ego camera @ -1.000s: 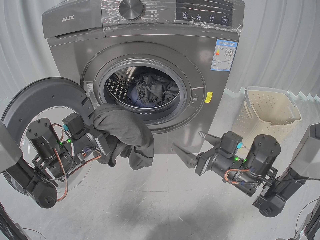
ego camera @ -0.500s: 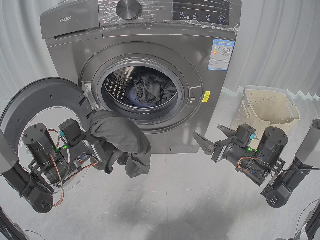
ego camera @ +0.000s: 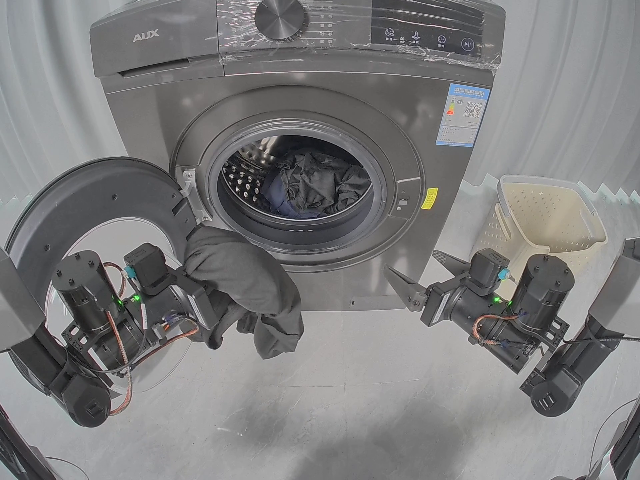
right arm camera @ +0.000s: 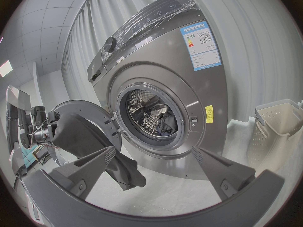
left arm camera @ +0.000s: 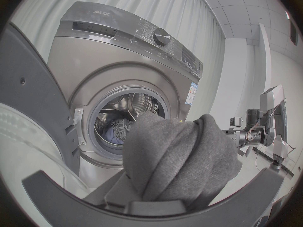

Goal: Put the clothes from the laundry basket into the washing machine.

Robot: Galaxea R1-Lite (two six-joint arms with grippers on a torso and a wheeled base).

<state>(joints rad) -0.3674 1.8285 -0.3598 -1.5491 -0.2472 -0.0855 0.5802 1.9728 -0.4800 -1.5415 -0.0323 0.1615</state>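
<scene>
One grey garment (ego camera: 248, 280) still pinched by left gripper (ego camera: 215, 303) — right gripper (ego camera: 412, 265), jaws spread, shifted rightward

Head view looks down at the washing machine (ego camera: 313, 95) from in front. Both wrist views sit low before it, either side, sharing its open drum (left arm camera: 139, 101).

The pale grey floor (ego camera: 347, 401) carries the grey washing machine (ego camera: 300, 81), its round door (ego camera: 87, 195) swung open, with a cream laundry basket (ego camera: 553, 221) just beside it.
</scene>
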